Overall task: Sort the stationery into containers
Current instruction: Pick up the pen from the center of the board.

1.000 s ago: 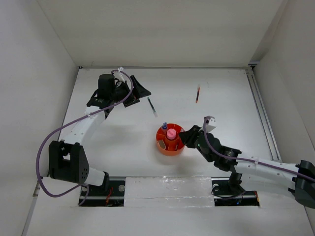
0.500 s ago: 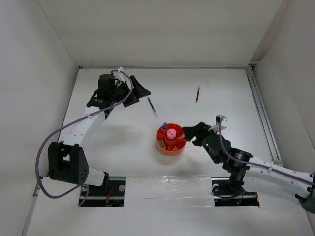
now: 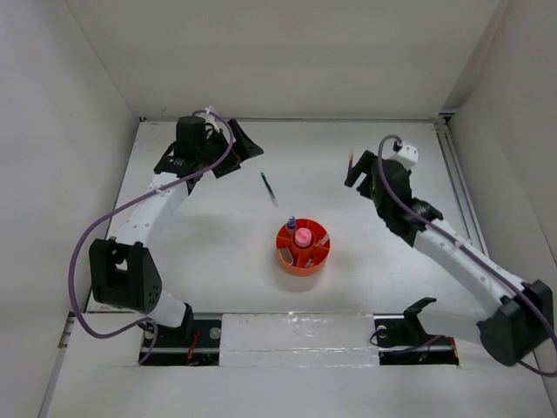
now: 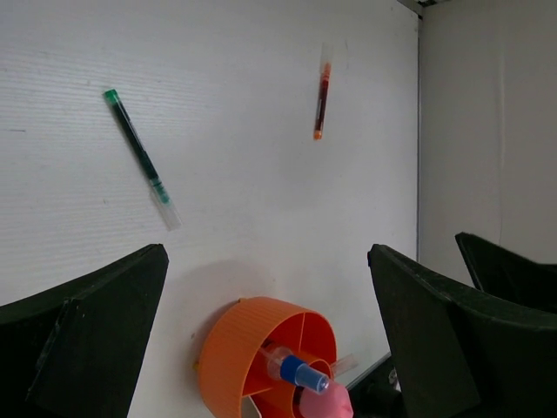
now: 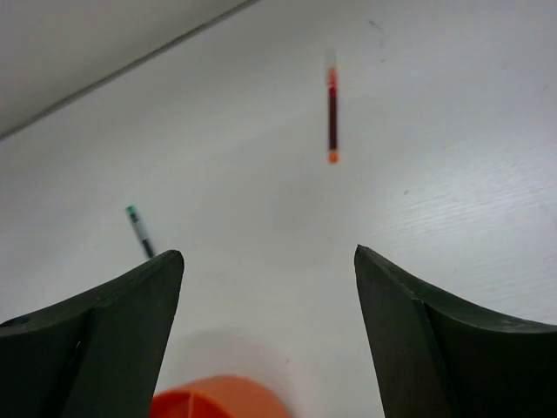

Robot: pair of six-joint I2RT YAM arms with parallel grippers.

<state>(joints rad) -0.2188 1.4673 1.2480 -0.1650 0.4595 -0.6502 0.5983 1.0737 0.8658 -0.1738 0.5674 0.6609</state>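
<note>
The round orange tray (image 3: 315, 261) stands mid-table with a pink tube (image 3: 303, 236) upright in its central cup and a blue-capped clear bottle (image 3: 291, 224) in an outer compartment. A dark pen with a green end (image 3: 269, 188) lies on the table to the tray's far left. A red pen (image 5: 332, 113) lies far right of it. My right gripper (image 3: 359, 171) hovers open right by the red pen, nothing between its fingers. At the far left my left gripper (image 3: 246, 155) is wide open and empty, with the dark pen (image 4: 139, 157), red pen (image 4: 322, 103) and tray (image 4: 228, 348) in its view.
White walls close in the table at the back and both sides. A metal rail (image 3: 459, 200) runs along the right edge. The arm bases and a taped strip (image 3: 296, 335) line the near edge.
My right arm has swung from beside the orange tray to the far right, over the red pen, and its jaws have opened wide. The left arm shifted slightly toward the back.
</note>
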